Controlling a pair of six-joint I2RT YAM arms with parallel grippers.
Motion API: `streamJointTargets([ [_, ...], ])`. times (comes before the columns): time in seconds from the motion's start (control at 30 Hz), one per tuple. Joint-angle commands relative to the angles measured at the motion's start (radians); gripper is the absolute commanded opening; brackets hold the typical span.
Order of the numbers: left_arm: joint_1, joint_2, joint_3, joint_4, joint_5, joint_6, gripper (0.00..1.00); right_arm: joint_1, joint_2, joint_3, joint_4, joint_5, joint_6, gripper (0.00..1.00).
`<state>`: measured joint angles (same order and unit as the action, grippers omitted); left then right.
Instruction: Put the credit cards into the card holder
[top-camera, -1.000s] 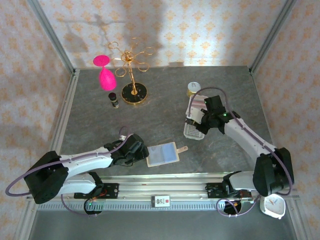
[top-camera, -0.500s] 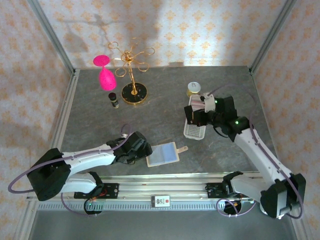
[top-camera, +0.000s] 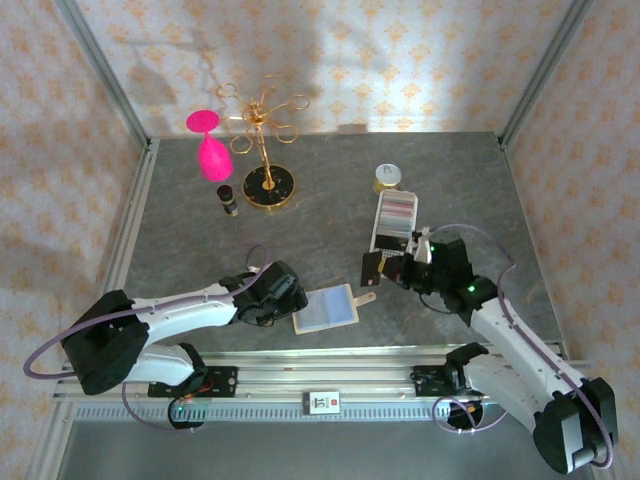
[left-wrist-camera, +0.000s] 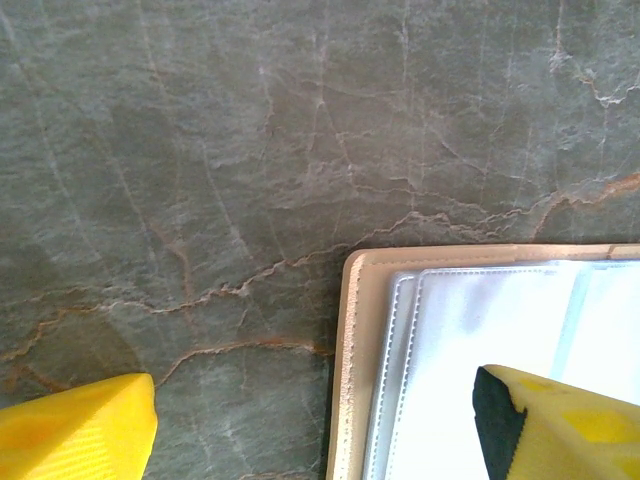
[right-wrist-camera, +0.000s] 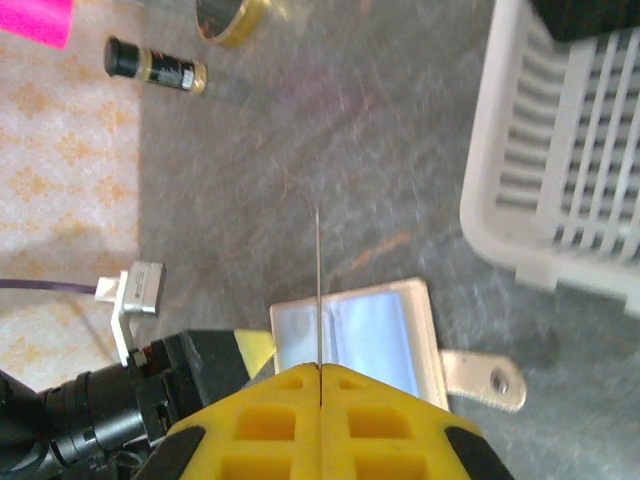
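Holder (top-camera: 325, 310): lying flat, opened up
Left gripper (left-wrist-camera: 315, 440): spread wide, straddling its corner
Right gripper (right-wrist-camera: 320, 372): pinching card (right-wrist-camera: 318, 290) edge-on

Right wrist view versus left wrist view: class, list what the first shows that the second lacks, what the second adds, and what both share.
Right wrist view's own: the right gripper shut on a credit card seen edge-on, the white perforated tray, the snap tab, a small dark bottle.
Left wrist view's own: close stitching on the clear sleeves, and the left gripper open, one finger above them.
Shared: the open card holder on the grey table.
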<state>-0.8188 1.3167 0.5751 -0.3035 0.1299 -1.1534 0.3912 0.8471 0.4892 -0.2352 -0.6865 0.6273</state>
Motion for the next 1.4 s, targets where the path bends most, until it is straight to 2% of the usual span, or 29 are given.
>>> streamJointTargets([
  [0.0, -0.031, 0.048, 0.033, 0.176, 0.088, -0.027, 0.79, 0.06, -0.023, -0.057, 0.143, -0.007, 0.134, 0.0],
  [0.23, -0.05, 0.074, 0.044, 0.228, 0.114, -0.042, 0.7, 0.184, 0.019, -0.131, 0.252, 0.047, 0.192, 0.0],
  [0.6, -0.076, 0.069, 0.085, 0.21, 0.116, -0.045, 0.57, 0.22, 0.108, -0.162, 0.33, 0.049, 0.198, 0.0],
  [1.0, -0.091, 0.077, 0.132, 0.07, 0.039, -0.04, 0.61, 0.227, 0.11, -0.174, 0.326, 0.089, 0.182, 0.0],
  [1.07, -0.107, 0.094, 0.149, 0.08, 0.048, -0.043, 0.61, 0.227, 0.105, -0.167, 0.297, 0.118, 0.166, 0.0],
  [1.17, -0.126, 0.145, 0.208, 0.007, 0.018, -0.039, 0.61, 0.227, 0.102, -0.148, 0.232, 0.18, 0.143, 0.0],
  [1.37, -0.135, 0.205, 0.244, -0.069, -0.009, -0.046, 0.59, 0.227, 0.107, -0.151, 0.209, 0.209, 0.134, 0.0],
])
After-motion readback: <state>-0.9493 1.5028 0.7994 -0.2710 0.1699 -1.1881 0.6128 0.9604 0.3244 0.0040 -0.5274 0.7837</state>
